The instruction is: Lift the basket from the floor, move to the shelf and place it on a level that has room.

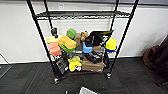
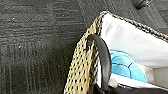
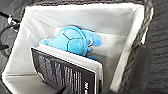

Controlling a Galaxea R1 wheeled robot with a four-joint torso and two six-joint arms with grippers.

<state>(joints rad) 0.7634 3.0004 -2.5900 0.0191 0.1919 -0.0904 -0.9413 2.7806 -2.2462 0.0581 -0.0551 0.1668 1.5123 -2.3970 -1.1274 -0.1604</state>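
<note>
The basket point(image 3: 75, 30) shows in both wrist views with the dark carpet floor point(image 2: 37, 45) around and under it; whether it rests on the carpet or hangs just above it cannot be told. In the head view only a pale corner of it point(image 1: 86, 90) peeks in at the bottom edge, in front of the shelf point(image 1: 37, 27). Inside the grey-white lining lie a blue plush turtle point(image 3: 71, 41) and a black book with white print point(image 3: 65, 75), the book leaning across the turtle. From the left wrist, the beige weave of one end wall point(image 2: 82, 67) and its dark handle loop point(image 2: 103, 55) fill the near field. Whether either end effector is spread or pressed together cannot be told.

The shelf stands on the floor against a white wall point(image 1: 20, 37). Its top tier point(image 1: 80, 14) is bare wire. The middle level point(image 1: 79, 50) is crowded with coloured foam shapes: orange point(image 1: 67, 42), green point(image 1: 71, 33), pink point(image 1: 55, 49), yellow point(image 1: 111, 44). The bottom tier carries a cardboard box point(image 1: 93, 66) and a yellow toy point(image 1: 74, 63).
</note>
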